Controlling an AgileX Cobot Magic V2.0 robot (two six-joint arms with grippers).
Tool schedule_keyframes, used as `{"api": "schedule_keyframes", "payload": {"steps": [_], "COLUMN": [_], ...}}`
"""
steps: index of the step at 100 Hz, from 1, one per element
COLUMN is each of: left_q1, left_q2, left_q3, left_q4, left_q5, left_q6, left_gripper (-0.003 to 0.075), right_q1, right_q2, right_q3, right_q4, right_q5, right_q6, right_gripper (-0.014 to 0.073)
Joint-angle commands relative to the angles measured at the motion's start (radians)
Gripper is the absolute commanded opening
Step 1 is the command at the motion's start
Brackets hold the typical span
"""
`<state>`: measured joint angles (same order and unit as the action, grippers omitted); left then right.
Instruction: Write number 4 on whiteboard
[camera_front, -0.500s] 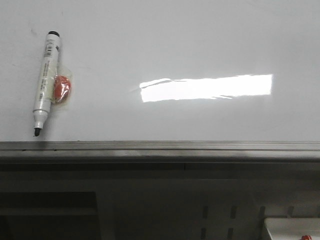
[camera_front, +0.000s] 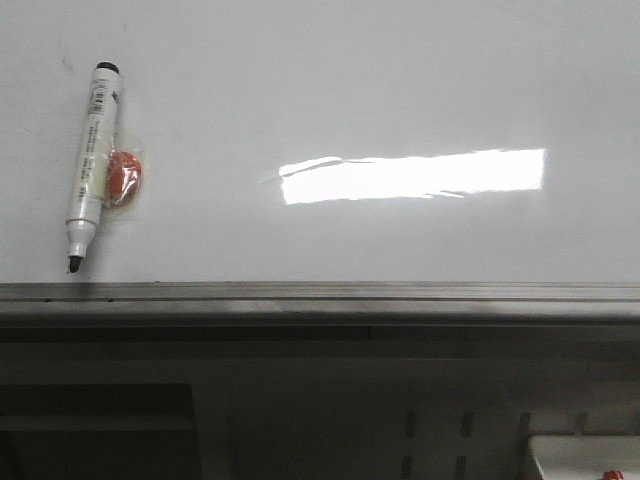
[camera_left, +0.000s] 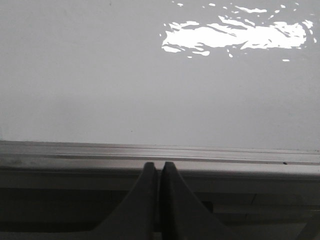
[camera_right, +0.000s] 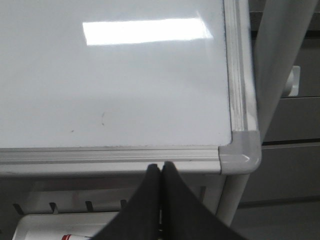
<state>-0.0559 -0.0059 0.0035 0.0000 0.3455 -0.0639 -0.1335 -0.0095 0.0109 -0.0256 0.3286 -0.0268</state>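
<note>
Marker (camera_front: 90, 165): white barrel, black end cap, printed label, dark tip uncovered. Located upper left of the front view, lying nearly upright with a slight tilt, cap end toward the top, tip toward the bottom and close to the grey frame strip

Orange-red piece (camera_front: 124, 178): small, rounded, under clear wrap or tape, touching the right side of the marker barrel at mid-length

White container (camera_front: 585, 458): lower right corner of the front view, below the frame, partly cut off; a red item shows at its edge, identity unclear

Slotted panel (camera_front: 440, 440): dark grey, with short vertical slots, lower centre-right of the front view
</note>
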Motion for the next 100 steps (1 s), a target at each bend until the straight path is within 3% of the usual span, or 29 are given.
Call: {"api": "schedule_keyframes", "payload": {"steps": [1,77,100], "left_q1": [0.003,0.003,0.003], "left_q2": [-0.025,-0.025,-0.025], "left_q3": [0.036,0.036,0.036], "left_q4": [0.000,0.019,0.019], "left_q5": [-0.045,-0.050,-0.125], "left_q6": [-0.008,-0.008,-0.008], "left_gripper": [-0.0020,-0.0020,-0.0020], "right_q1": [-0.005,-0.005,-0.005], "right_q2": [-0.015,-0.015,-0.015], "right_q3": [0.025,0.025,0.025], "right_q4": [-0.014,-0.014,-0.014], "right_q5": [-0.019,-0.019,-0.031], "right_q6": [0.000,0.000,0.000], "right_gripper": [-0.0064,-0.0064,-0.0064]}}
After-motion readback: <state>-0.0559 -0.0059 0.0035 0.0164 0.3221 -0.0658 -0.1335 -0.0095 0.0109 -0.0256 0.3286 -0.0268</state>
